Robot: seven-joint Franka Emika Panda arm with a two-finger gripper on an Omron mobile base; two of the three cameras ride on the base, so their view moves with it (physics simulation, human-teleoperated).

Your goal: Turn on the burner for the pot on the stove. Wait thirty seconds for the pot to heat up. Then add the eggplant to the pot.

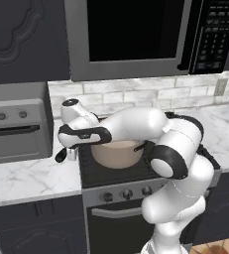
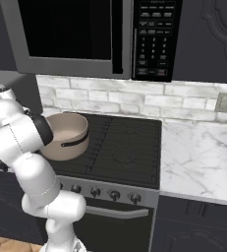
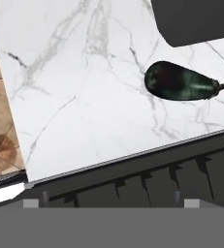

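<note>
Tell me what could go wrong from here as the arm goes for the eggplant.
1. The glossy, nearly black oblong eggplant lies off-centre in the hand view, so the open jaws may descend beside it.
2. Round and smooth, it could roll on the white marble counter.
3. The wide tan-beige pot sits close behind the arm; swinging might knock it.
</note>
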